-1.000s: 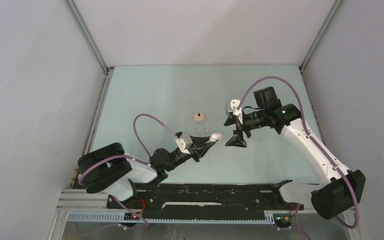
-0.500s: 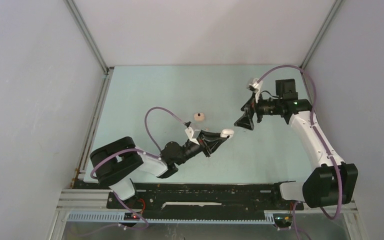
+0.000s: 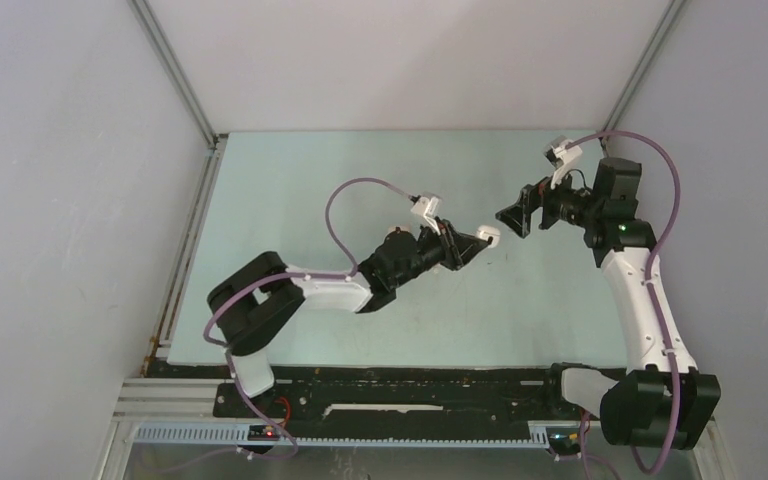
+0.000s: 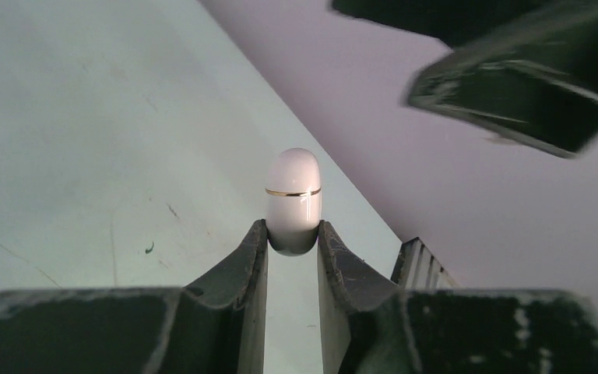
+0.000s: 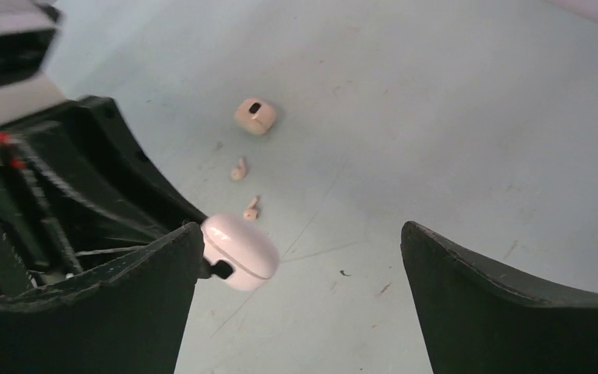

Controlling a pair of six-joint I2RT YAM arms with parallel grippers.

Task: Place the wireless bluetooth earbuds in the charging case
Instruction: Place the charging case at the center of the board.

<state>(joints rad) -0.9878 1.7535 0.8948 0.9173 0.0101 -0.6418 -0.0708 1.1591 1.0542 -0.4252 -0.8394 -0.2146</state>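
My left gripper (image 4: 293, 235) is closed narrowly on the lower end of a white charging case (image 4: 293, 195), with one finger on each side. The case is a closed capsule. Its long axis runs in line with my fingers, and the rounded free end points to the top of the left wrist view. A thin gold seam line crosses that axis at right angles.

In the top view the case is held over the bench (image 3: 290, 180) near frame centre. It points right toward my right gripper (image 3: 513, 214), near it but not touching. The jaws of my right gripper stand wide with nothing between them.

In the right wrist view, left of centre, a tan earbud (image 5: 238, 168) and a second tan earbud (image 5: 251, 207) lie apart on the bench. Both are too small to tell which way they point. Above them lies a tan charging case (image 5: 255, 115) with a dark oval mark on its face.
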